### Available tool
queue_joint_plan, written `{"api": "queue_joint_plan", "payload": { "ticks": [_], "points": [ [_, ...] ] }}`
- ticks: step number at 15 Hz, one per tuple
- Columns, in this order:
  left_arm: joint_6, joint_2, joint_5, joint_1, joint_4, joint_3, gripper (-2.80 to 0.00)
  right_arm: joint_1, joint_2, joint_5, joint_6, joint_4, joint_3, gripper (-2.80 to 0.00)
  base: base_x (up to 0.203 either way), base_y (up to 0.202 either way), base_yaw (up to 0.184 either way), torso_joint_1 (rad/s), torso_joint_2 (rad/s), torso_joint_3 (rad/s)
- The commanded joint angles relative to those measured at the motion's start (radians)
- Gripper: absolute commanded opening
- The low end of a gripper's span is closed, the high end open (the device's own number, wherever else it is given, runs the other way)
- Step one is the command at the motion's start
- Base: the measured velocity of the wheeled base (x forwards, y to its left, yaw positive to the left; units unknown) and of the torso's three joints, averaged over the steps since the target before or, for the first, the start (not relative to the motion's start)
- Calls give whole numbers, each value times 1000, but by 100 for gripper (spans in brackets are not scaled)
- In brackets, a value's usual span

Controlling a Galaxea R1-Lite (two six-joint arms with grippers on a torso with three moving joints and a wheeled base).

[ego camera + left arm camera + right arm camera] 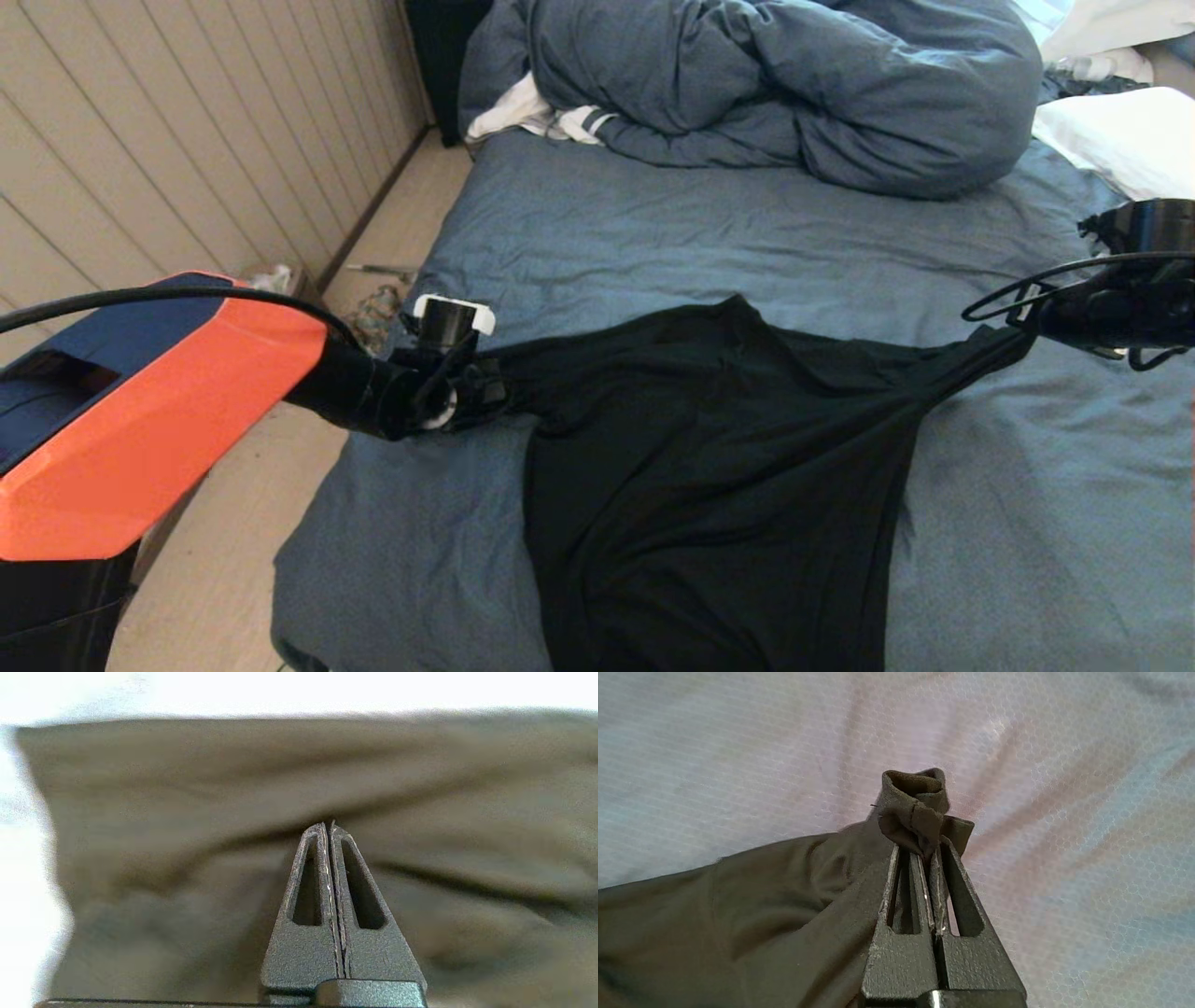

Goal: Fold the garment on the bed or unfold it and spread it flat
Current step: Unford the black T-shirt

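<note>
my left hand (490, 387) is clenched on one top corner of the garment (709, 467), and my right hand (1032, 327) is clenched on the opposite corner, where a rolled nub of hem pokes out past the fingertips (931, 858). the shirt hangs taut between them along its top edge, while the body trails down across the bed (653, 233) toward the near side, plain side up.

to do this spread well, i judge i should keep both hands level and pull evenly apart, so the top edge is straight, then lower it flat onto the sheet without letting either corner slip. the right corner looks bunched in the grip, so a hard tug may drag it free or twist the sleeve.

the lower hem runs off the bottom of the head view, so i cannot tell whether it lies flat or hangs over the mattress edge. black on black hides my left fingertips in the head view; the left wrist view shows them pressed together against cloth, blurred. the duvet (775, 84) is well apart.
</note>
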Motion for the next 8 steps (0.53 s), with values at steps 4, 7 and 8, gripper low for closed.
{"api": "queue_joint_plan", "payload": {
  "ticks": [4,7,8],
  "points": [
    [-3,37,1,16,6,-11,-280,-35,47,-3,-41,-19,-89,-280,0,0,0,0,0,0],
    [-3,41,1,16,6,-13,-280,-63,114,-6,-59,-14,-183,-280,0,0,0,0,0,0],
    [-3,41,1,16,6,-13,-280,-68,131,-7,-68,-11,-200,-280,0,0,0,0,0,0]
  ]
}}
